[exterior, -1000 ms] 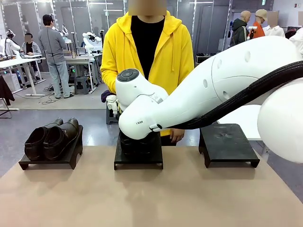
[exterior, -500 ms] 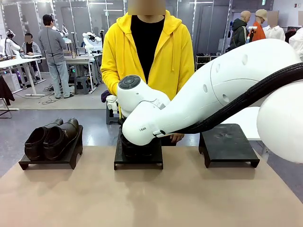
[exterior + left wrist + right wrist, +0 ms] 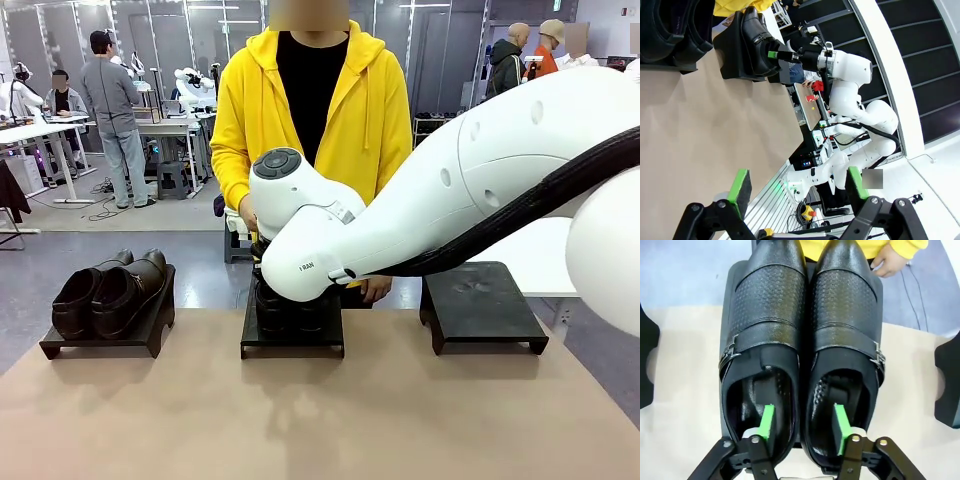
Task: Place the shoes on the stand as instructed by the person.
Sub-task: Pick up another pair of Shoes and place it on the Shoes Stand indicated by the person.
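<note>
Rising off the middle stand [image 3: 292,335] in the front view, the right arm [image 3: 400,215] sits higher than a second ago; pair [image 3: 290,305] stays on that stand, other pair [image 3: 108,290] left of it; person's hand [image 3: 375,290] just behind. Left wrist view: left gripper [image 3: 797,187] spread, empty. Right wrist view: right gripper [image 3: 802,422] parting, fingers [image 3: 767,422] inside the shoes' openings, apparently released; placement looks done.

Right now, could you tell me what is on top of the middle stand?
A pair of black shoes sits side by side on the middle stand, toes toward the person. The right gripper has one finger in each shoe opening. The stand's top surface beneath them is covered.
</note>
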`<state>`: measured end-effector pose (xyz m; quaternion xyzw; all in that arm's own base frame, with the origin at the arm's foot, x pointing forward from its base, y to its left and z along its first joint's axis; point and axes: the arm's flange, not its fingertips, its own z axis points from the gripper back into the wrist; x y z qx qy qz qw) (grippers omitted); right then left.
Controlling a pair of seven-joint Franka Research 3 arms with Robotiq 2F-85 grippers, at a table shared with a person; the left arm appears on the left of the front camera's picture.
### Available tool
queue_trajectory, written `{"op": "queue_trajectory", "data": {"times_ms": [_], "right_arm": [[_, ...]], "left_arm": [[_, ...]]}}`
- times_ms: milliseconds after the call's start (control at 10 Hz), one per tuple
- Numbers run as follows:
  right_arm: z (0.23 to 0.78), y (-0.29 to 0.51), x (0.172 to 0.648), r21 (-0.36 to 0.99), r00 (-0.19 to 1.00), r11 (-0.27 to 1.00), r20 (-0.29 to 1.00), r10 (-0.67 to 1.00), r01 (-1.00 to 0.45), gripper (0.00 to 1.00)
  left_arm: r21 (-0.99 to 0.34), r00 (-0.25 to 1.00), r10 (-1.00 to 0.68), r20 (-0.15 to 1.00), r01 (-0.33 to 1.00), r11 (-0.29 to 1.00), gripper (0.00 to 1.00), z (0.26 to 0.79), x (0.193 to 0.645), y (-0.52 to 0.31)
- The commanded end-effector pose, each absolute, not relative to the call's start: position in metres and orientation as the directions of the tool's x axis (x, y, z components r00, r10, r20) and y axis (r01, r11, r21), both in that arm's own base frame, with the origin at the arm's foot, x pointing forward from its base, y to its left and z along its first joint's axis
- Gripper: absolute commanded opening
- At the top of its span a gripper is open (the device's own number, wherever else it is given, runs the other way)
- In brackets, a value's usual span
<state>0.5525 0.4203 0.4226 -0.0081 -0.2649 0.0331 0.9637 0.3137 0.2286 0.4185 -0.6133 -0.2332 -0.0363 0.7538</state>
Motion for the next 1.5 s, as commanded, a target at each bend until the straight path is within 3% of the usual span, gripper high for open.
{"op": "queue_trajectory", "data": {"times_ms": [0, 100, 300, 1400], "right_arm": [[0.421, 0.406, 0.536, -0.007, 0.847, 1.0, 0.532, 0.017, -0.015, 1.0], [0.425, 0.402, 0.533, 0.0, 0.85, 1.0, 0.526, 0.017, -0.02, 1.0], [0.43, 0.396, 0.53, 0.009, 0.85, 0.997, 0.524, 0.055, -0.07, 0.77], [0.43, 0.409, 0.544, -0.036, 0.858, 0.998, 0.51, 0.063, -0.052, 0.77]], "left_arm": [[-0.898, 0.876, 0.241, 0.418, 0.359, 0.253, 0.96, 0.42, 0.313, 0.226], [-0.898, 0.876, 0.241, 0.418, 0.359, 0.253, 0.96, 0.42, 0.313, 0.226], [-0.898, 0.876, 0.241, 0.418, 0.359, 0.253, 0.96, 0.42, 0.313, 0.226], [-0.898, 0.876, 0.241, 0.418, 0.359, 0.253, 0.96, 0.42, 0.313, 0.226]]}}
